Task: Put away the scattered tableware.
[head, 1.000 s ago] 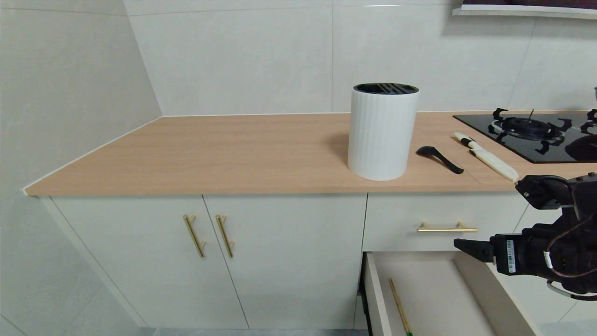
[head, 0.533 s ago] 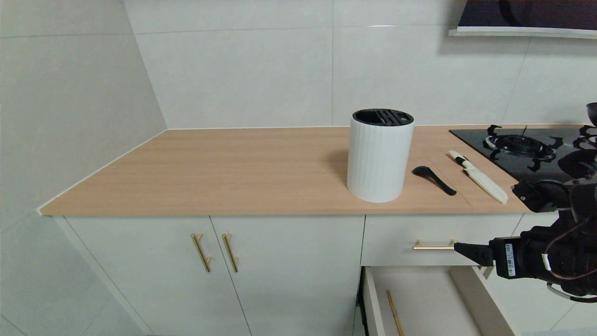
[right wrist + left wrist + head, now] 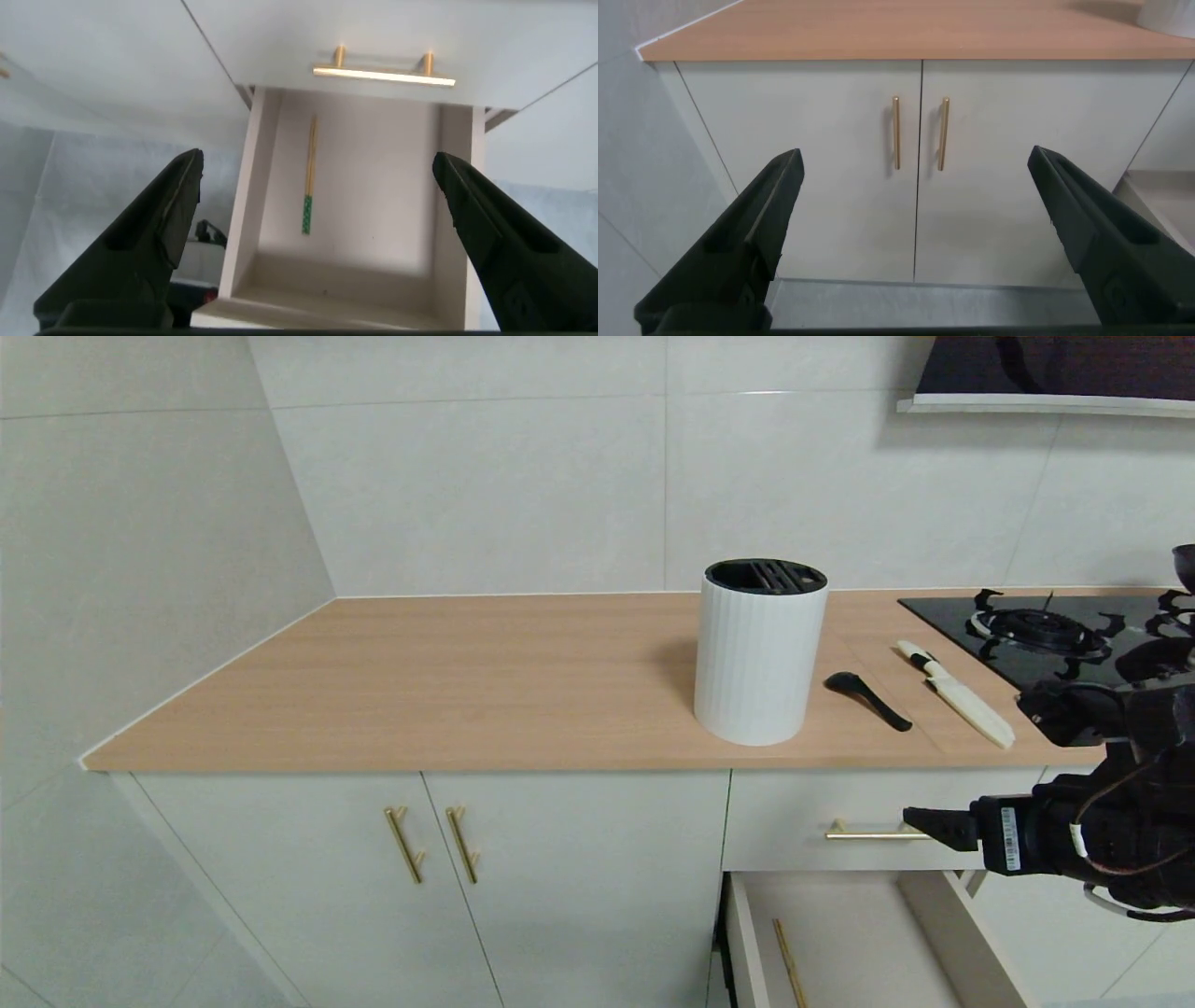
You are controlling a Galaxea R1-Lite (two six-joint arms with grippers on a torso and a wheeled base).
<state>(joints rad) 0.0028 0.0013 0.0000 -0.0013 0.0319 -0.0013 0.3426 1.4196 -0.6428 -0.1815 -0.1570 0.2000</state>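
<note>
A white ribbed utensil holder [image 3: 760, 653] with a black slotted top stands on the wooden counter [image 3: 467, 691]. To its right lie a black spoon [image 3: 866, 695] and a knife [image 3: 954, 691] with a cream blade. Below them a drawer [image 3: 747, 933] is pulled out, and a wooden chopstick [image 3: 309, 177] with a green end lies in it. My right gripper [image 3: 318, 243] hangs open and empty above that drawer, with one finger [image 3: 938, 826] level with the upper drawer's gold handle [image 3: 864, 833]. My left gripper [image 3: 915, 243] is open and empty, facing the two cabinet doors [image 3: 920, 177].
A black gas hob [image 3: 1055, 635] sits at the counter's right end, close behind the knife. Tiled walls [image 3: 467, 495] close the back and left sides. The counter's left half is bare wood. A range hood [image 3: 1046, 373] hangs at the upper right.
The head camera has tilted, so the counter and cabinets sit lower in the picture. The right gripper is still at about the same height.
</note>
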